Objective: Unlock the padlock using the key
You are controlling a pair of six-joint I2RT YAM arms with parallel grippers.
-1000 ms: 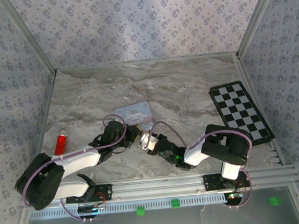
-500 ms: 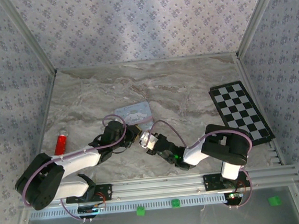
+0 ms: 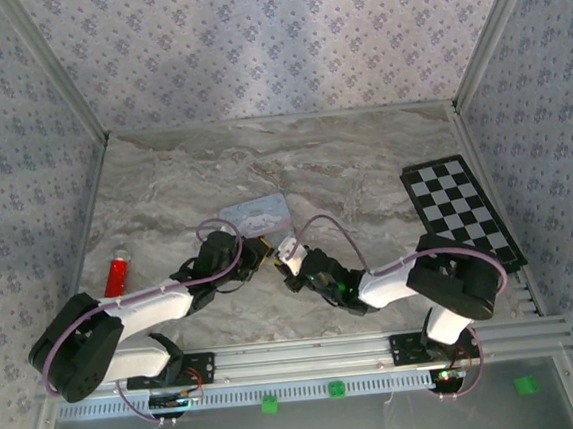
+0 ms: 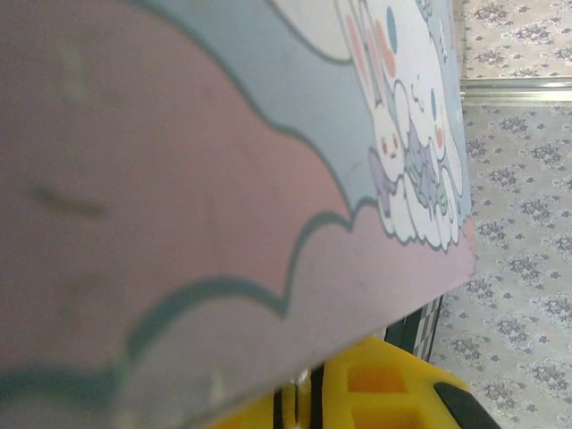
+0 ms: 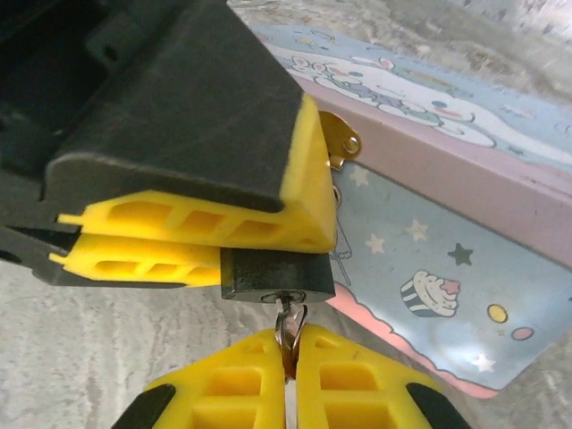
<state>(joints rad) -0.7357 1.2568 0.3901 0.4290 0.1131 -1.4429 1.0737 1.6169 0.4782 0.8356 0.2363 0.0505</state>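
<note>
Both pincers are closed. Left pincer (image 5: 259, 250) clamps the padlock (image 5: 277, 275) body; right pincer (image 5: 290, 353) pinches the key (image 5: 289, 329), seated in the padlock directly ahead of its tips. Padlock is probably light, rigid and slick: hold its flat faces.

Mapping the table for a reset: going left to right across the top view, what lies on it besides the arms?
red tube → tin → checkerboard
</note>
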